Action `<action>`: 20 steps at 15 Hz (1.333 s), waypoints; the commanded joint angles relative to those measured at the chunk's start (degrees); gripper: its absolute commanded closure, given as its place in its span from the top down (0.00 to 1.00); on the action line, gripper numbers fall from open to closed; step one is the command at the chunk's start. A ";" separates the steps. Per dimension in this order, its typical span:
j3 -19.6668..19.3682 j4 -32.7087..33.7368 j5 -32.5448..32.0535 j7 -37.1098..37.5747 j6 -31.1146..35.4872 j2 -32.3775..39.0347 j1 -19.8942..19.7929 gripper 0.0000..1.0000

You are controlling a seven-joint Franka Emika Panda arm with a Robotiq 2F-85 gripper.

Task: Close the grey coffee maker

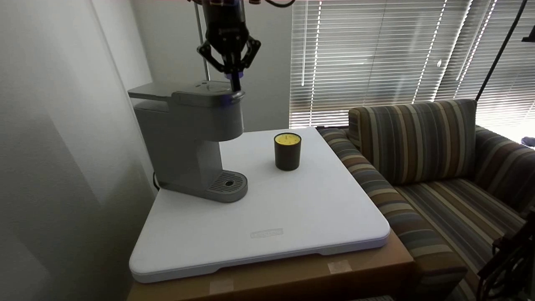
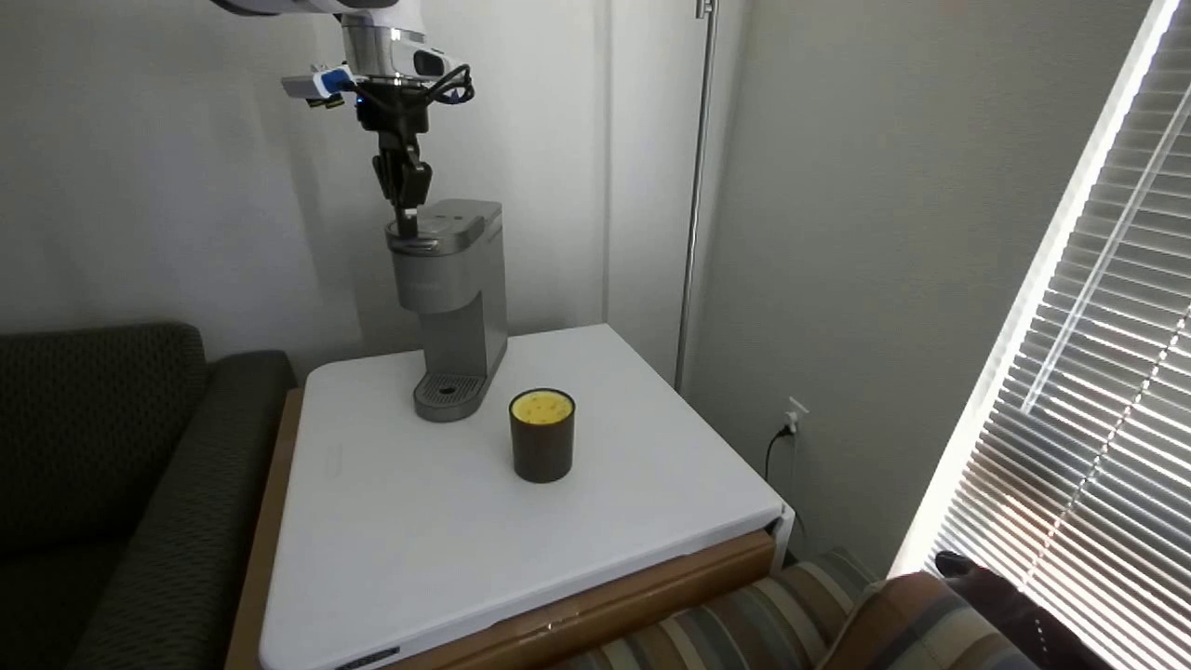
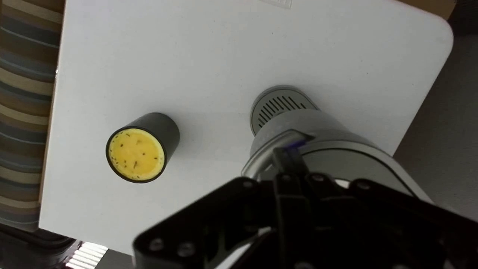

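Observation:
The grey coffee maker (image 1: 188, 125) stands upright on the white table, and it also shows in an exterior view (image 2: 442, 284) and the wrist view (image 3: 304, 121). Its top lid (image 1: 209, 86) lies flat on the brew head, with the shiny front handle (image 2: 419, 246) at its edge. My gripper (image 1: 236, 83) points straight down over the lid's front edge, its fingers shut together with nothing between them. The fingertips (image 3: 291, 158) are at the lid just behind the handle in the wrist view and appear to touch it. The fingers hide part of the lid there.
A dark jar with a yellow top (image 1: 287, 156) stands on the white table (image 1: 301, 209) in front of and beside the coffee maker. A wall is close behind the machine. A striped armchair (image 1: 413, 142) stands along the table's side.

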 commanded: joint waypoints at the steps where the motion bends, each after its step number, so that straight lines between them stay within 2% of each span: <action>1: 0.28 -4.61 0.97 0.61 2.39 -1.20 -0.75 0.00; 20: -0.10 -1.15 -1.02 -1.22 -0.07 -7.30 -0.02 0.00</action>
